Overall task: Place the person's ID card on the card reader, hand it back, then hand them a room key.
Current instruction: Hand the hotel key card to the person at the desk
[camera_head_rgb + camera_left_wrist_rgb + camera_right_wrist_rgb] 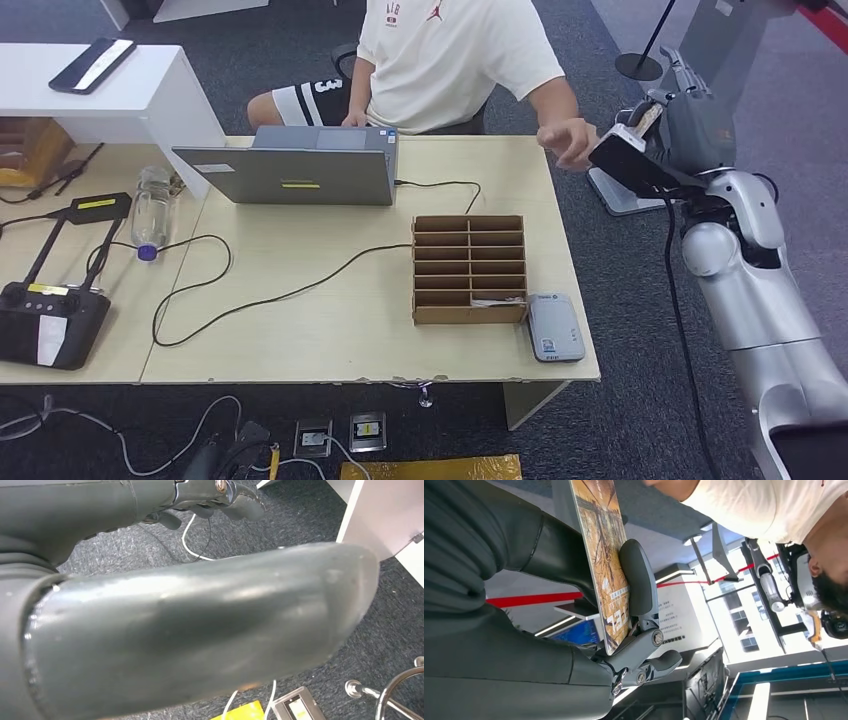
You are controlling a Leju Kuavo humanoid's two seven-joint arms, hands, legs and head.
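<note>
My right hand (655,125) is raised past the table's far right corner. It pinches a card (604,565) with an orange-brown printed face between the thumb and a finger (639,580); in the head view the card (627,134) shows as a pale edge. The person's hand (568,140) reaches toward it, a short gap away. The white-grey card reader (556,326) lies flat near the table's front right corner with nothing on it. Beside it is a cardboard slot box (469,268) with a card (497,298) in its nearest row. My left hand (200,630) hangs over the carpet, holding nothing.
A seated person in a white shirt (450,55) faces me across the table (350,340). A laptop (300,165), a plastic bottle (152,205), a black controller (45,320) and cables (250,300) lie on the left. A phone (92,63) rests on a white shelf.
</note>
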